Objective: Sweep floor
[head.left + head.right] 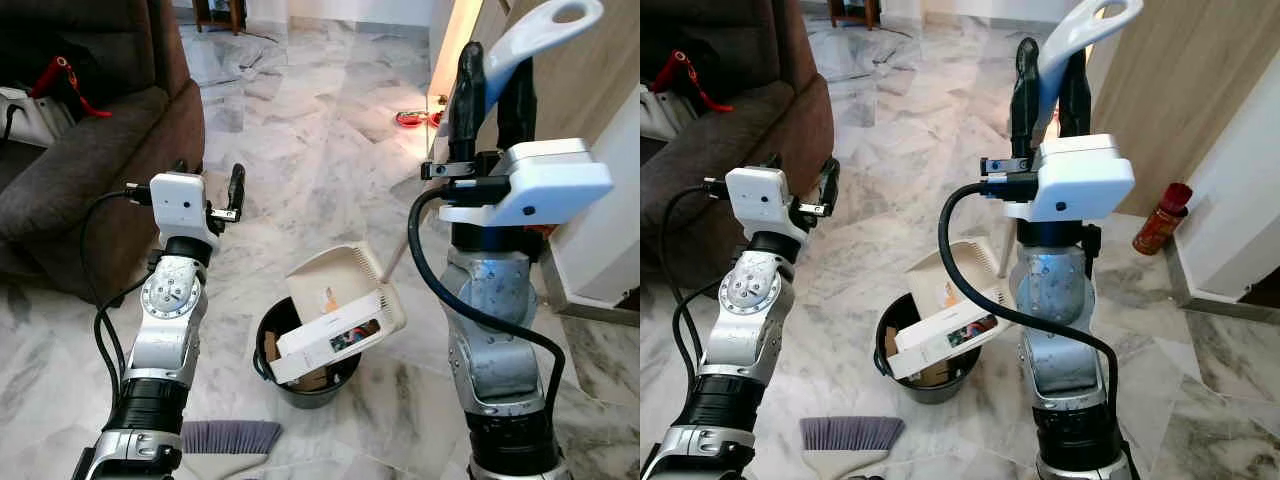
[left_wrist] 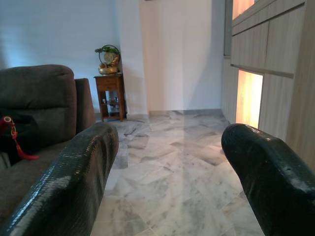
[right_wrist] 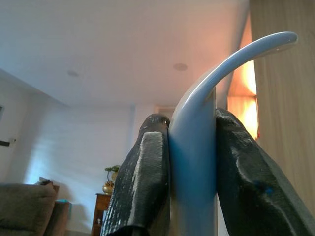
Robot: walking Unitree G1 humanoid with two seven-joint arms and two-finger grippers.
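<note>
The right pincer (image 1: 493, 85) is clamped on the pale blue handle (image 1: 540, 30) of the long-handled dustpan (image 1: 340, 290), its two black fingers pressed to either side of the grip, as the right wrist view shows close up. From there the handle's long axis runs down and toward the robot's left, ending at the cream pan, which is tilted over the black bucket (image 1: 300, 375) with its mouth hanging above the rim. A white box (image 1: 325, 340) lies half in the pan's mouth and half across the bucket, and more cardboard scraps sit inside the bucket. Emptying looks unfinished; lifting the handle further would likely steepen the pan, and the box could jam across the rim instead of dropping in.

The left pincer (image 1: 232, 192) is raised beside the brown sofa (image 1: 90, 160), its fingers spread apart and holding nothing. A brush (image 1: 230, 440) with grey bristles lies on the marble floor (image 1: 300, 120) near the bucket, closer to the left arm.
</note>
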